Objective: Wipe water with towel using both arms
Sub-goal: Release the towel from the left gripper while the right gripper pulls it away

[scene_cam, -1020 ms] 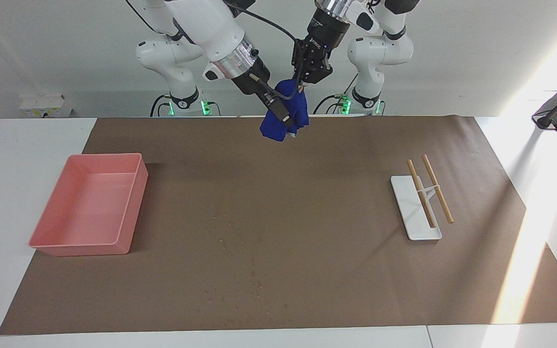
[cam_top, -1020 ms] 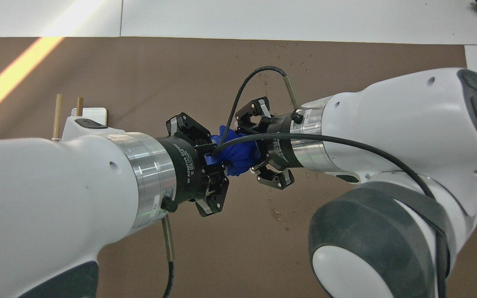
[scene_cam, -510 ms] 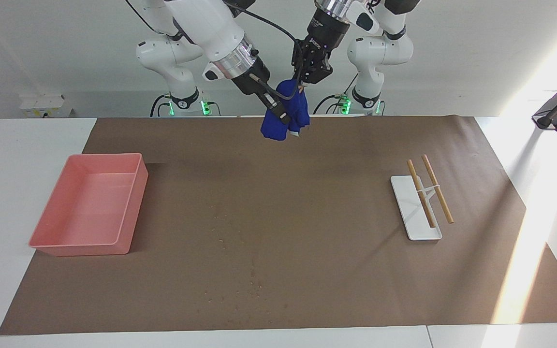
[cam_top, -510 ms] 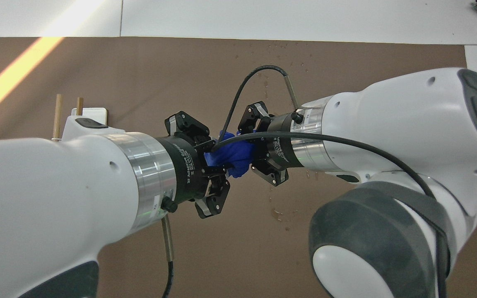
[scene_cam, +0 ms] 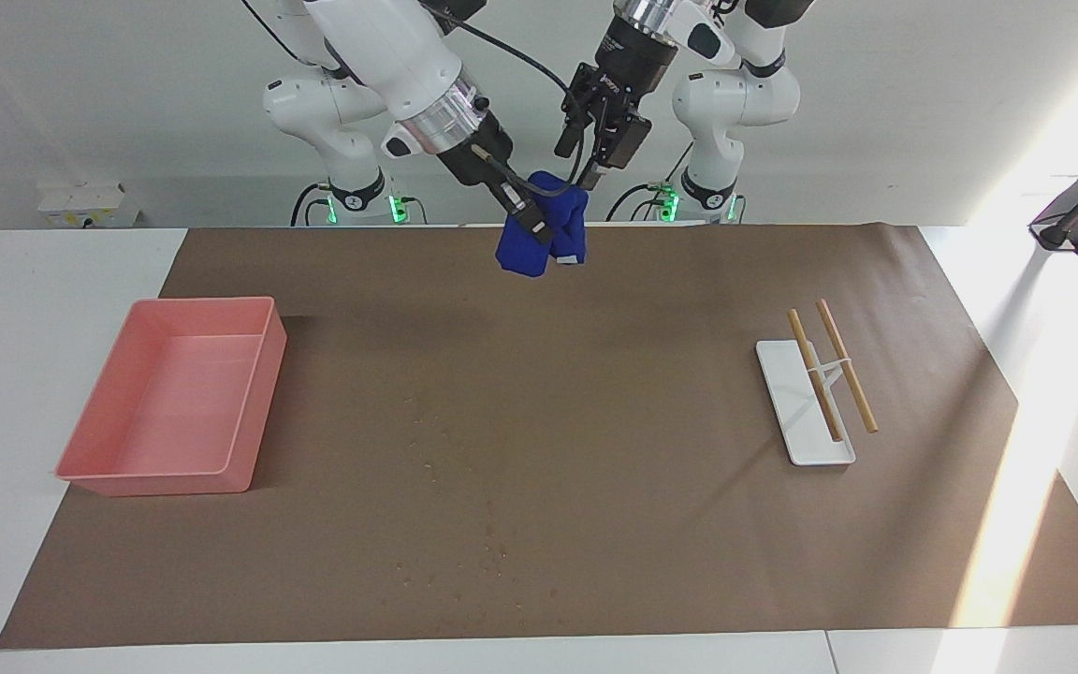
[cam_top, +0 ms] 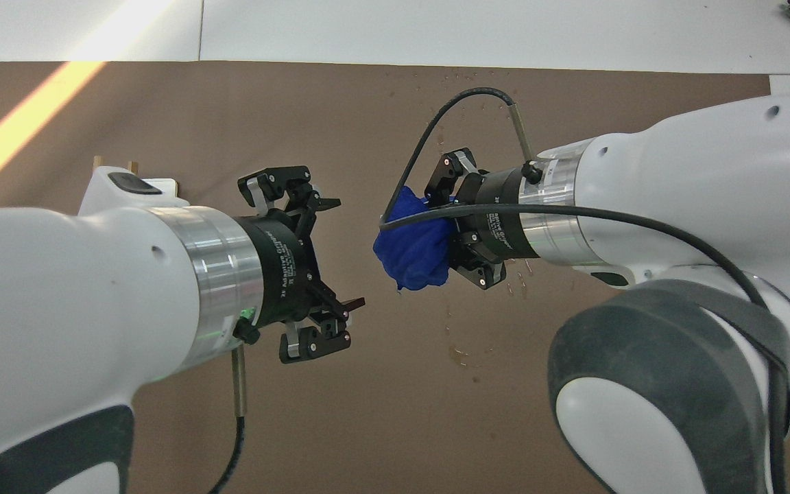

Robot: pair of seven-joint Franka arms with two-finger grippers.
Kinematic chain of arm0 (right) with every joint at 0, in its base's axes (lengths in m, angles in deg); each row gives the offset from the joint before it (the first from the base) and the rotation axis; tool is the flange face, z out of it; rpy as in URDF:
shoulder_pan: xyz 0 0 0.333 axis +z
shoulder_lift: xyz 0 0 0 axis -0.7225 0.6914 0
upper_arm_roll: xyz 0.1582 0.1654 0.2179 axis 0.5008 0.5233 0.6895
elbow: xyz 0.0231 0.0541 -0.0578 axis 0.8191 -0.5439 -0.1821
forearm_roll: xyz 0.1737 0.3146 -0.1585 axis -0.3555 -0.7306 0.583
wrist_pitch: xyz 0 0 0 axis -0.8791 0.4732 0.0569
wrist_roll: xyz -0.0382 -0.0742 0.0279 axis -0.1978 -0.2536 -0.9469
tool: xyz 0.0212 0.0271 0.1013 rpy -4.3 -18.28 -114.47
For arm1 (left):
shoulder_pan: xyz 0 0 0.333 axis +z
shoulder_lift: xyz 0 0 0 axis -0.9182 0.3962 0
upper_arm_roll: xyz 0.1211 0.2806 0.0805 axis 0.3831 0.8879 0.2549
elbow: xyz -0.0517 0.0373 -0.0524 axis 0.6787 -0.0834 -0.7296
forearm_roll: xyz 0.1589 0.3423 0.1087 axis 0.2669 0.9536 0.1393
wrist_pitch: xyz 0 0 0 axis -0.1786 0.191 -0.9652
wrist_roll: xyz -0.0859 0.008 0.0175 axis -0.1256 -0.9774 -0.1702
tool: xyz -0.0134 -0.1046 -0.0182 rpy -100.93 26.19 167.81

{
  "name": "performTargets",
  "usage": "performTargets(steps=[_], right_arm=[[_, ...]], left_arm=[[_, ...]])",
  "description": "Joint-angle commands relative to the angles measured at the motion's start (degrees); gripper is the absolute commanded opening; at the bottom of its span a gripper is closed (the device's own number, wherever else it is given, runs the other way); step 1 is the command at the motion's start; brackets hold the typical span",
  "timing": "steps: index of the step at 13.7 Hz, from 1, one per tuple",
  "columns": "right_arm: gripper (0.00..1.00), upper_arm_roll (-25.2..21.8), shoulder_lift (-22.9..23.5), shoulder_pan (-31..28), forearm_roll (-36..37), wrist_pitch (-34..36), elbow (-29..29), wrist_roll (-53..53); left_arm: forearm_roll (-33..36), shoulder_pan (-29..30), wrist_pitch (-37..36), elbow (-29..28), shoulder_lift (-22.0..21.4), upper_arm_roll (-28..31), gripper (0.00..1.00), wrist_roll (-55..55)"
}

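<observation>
The right gripper (cam_top: 444, 233) was up in the air over the middle of the brown mat (scene_cam: 651, 524), its fingertips clamped shut on the towel (cam_top: 414, 248). The towel hung from it as a bunched blue wad, clear of the mat.

The left gripper (cam_top: 347, 252) hovered just beside the towel, on the side toward its own arm's end of the table, with a gap between them. Its jaws stood wide open and held nothing. In the overhead view the towel sat at three o'clock from the left gripper, and the two grippers pointed at each other.

The water (scene_cam: 464, 524) lay on the mat as scattered small droplets, strung in a loose line running away from the robots toward the mat's edge farthest from them. In the facing view it lay at about six o'clock from the towel, well apart from it. In the overhead view a few droplets (cam_top: 467, 355) showed on the mat at about five o'clock from the towel.

A pink tray (scene_cam: 254, 398) sat toward the right arm's end of the table, at nine o'clock from the droplets in the facing view. A white rack (scene_cam: 796, 421) with two wooden rods (scene_cam: 846, 365) stood toward the left arm's end, at about three o'clock from them.
</observation>
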Motion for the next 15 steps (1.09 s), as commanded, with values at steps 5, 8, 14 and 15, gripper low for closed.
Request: performTargets(steps=[5,8,14,15], right_arm=[[0.00,0.29,-0.05,-2.71,2.55,-1.64,0.12,11.32],[0.00,0.29,1.17,-5.26,2.63,-2.78,-0.06,18.36],[0.00,0.29,7.93,-7.29,5.09,-12.60,0.12,27.24],[0.00,0.29,9.86,-7.20,5.44,-16.28,0.21,28.99]], left_arm=[[0.32,12.18,-12.32,-5.29,-5.23,1.43,1.00,35.00],[0.32,14.91,-16.37,-5.91,-5.67,6.34,1.00,49.50],[6.20,15.00,-16.73,-11.26,-8.22,16.71,1.00,80.25],[6.65,15.09,-16.82,-11.44,-8.48,17.95,1.00,84.83]])
